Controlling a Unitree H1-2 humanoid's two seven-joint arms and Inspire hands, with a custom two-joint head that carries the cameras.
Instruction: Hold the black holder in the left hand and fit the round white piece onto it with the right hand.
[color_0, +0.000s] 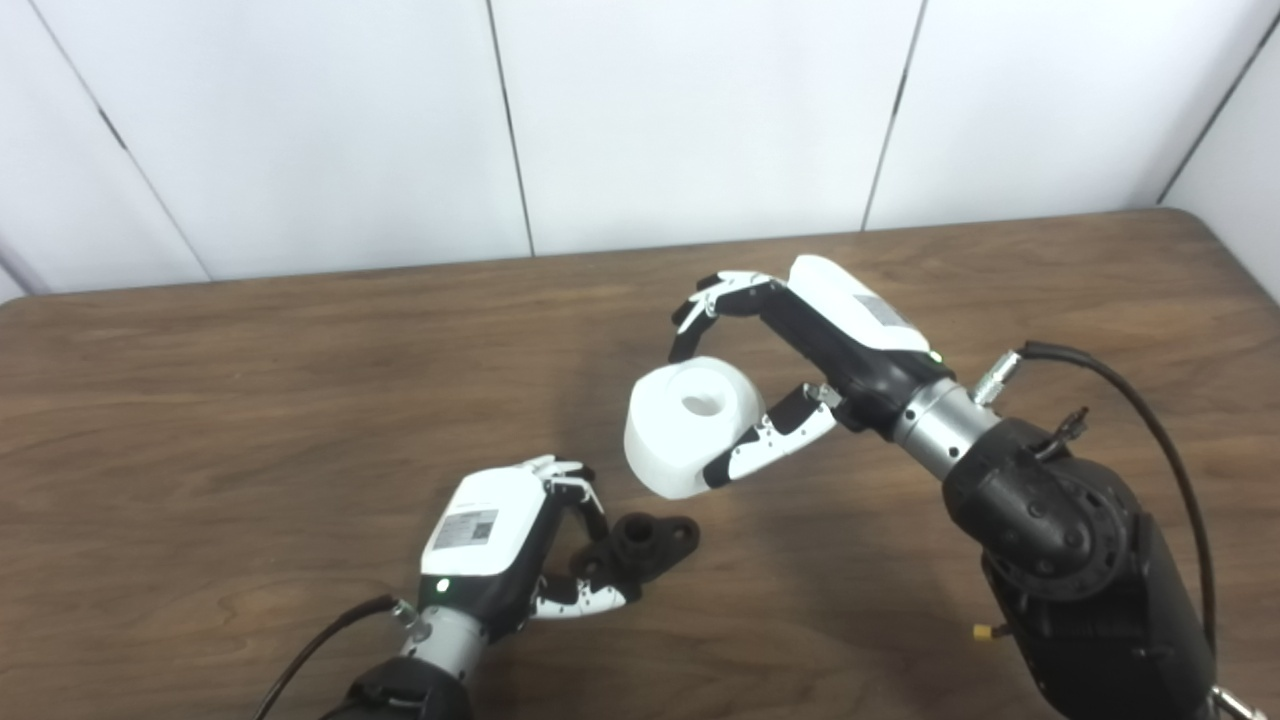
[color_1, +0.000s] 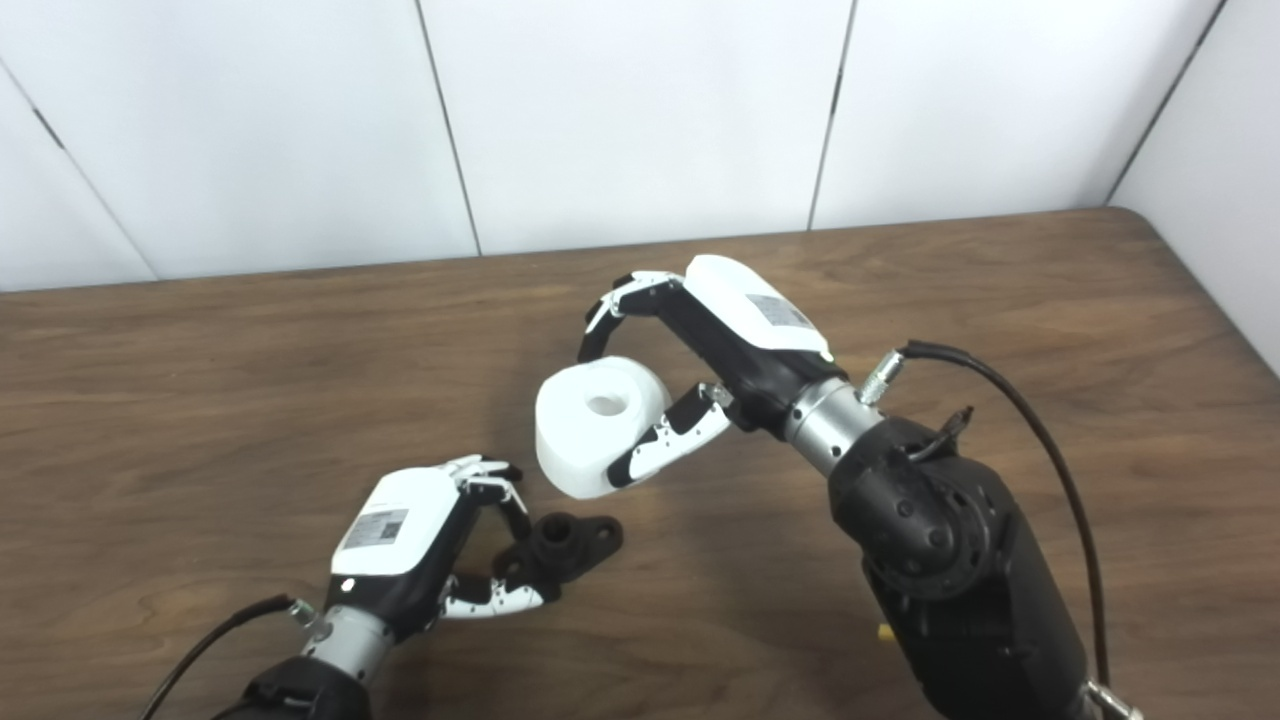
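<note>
Step in hand: bringing the two parts together; the fit itself is not yet made.
Left hand (color_0: 500, 545): curled around the black holder (color_0: 645, 545), gripping its near end, low over the wooden table (color_0: 250, 400); the holder's round socket juts out past the fingertips, facing up.
Right hand (color_0: 800, 350): closed on the round white piece (color_0: 690, 425), fingers over its far side and thumb under the near side.
White piece: held up and beyond the left hand's fingertips, apart from the holder, its centre hole tilted up toward the cameras.
Next move, as I judge it: tip the piece so the hole lines up with the holder's boss, then lower it squarely.
Containers: none in view; nothing sits inside anything.
</note>
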